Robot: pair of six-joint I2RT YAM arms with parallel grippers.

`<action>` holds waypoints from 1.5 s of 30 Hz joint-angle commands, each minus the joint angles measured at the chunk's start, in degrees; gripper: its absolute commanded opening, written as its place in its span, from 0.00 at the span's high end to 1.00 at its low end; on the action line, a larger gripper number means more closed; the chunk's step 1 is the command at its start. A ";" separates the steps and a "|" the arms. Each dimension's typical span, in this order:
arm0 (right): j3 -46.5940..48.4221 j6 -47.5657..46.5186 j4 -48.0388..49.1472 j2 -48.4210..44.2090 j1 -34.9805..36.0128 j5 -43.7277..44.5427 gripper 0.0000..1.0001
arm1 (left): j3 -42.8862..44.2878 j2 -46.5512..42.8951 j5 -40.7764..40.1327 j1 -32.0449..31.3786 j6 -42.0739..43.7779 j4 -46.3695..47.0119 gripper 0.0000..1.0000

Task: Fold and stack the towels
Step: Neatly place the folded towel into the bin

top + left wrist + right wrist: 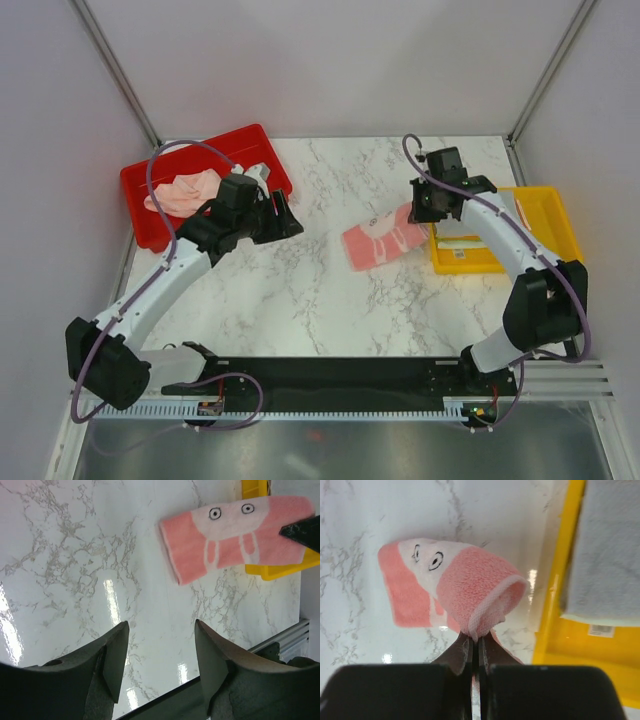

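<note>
While viewing from above, find pink bunny towel (375,243) on table (330,300) toward 3 o'clock, long axis 8 to 2 o'clock, 2 o'clock end pinched in closed right gripper (475,647). Note left gripper (161,630) open, peach-pink towel (185,192) in red tray (140,185), grey-white towel (610,555) in yellow tray (555,215).

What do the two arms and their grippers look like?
The left arm and right arm have white links and black joints. A purple cable loops along each. The left gripper and right gripper are black, with wedge-shaped fingers.
</note>
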 commanded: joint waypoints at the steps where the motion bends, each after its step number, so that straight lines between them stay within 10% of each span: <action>1: 9.27 -7.52 -10.51 3.26 -4.06 3.02 1.00 | 0.50 -0.60 -0.71 0.19 4.32 -5.97 0.37; 34: 39.10 -19.40 -25.46 17.50 -31.23 -5.85 1.00 | 0.84 10.04 -5.46 0.54 7.49 -6.41 0.36; 45: 48.58 -21.42 -27.04 34.63 -38.62 -9.11 1.00 | 9.28 12.67 -6.16 0.63 7.05 -10.36 0.35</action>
